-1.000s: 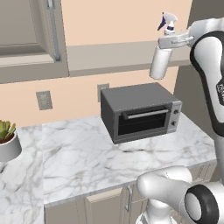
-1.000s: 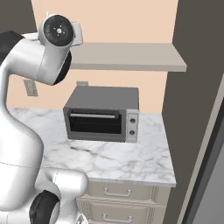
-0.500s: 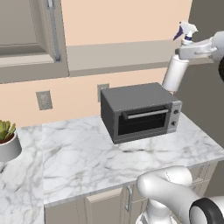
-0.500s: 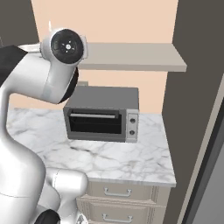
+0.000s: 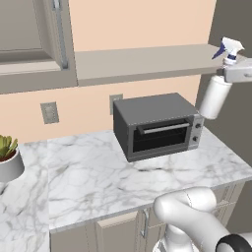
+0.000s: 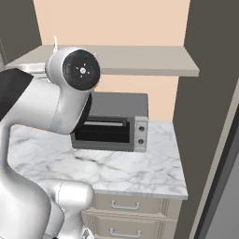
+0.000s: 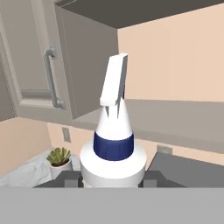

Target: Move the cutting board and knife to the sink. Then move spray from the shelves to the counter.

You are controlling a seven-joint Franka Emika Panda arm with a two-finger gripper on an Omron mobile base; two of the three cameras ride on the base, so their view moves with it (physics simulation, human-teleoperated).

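Note:
My gripper (image 5: 232, 74) is shut on the neck of the spray (image 5: 214, 95), a white translucent bottle with a white and blue trigger nozzle. The bottle hangs tilted in the air at the right end of the grey shelves (image 5: 147, 61), above and to the right of the oven. In the hand view the spray (image 7: 113, 151) stands between my dark fingertips (image 7: 66, 179), nozzle up. The white marble counter (image 5: 98, 177) lies below. The cutting board, knife and sink are out of view.
A grey toaster oven (image 5: 157, 125) stands on the counter under the shelf. A potted plant (image 5: 7, 157) sits at the far left. A grey cabinet door with a bar handle (image 5: 58, 29) hangs upper left. A tall dark panel (image 6: 210, 116) bounds the counter's right end.
The arm has carried the spray to the right and a little lower, off the shelf and past the oven's right end. The base has stayed put.

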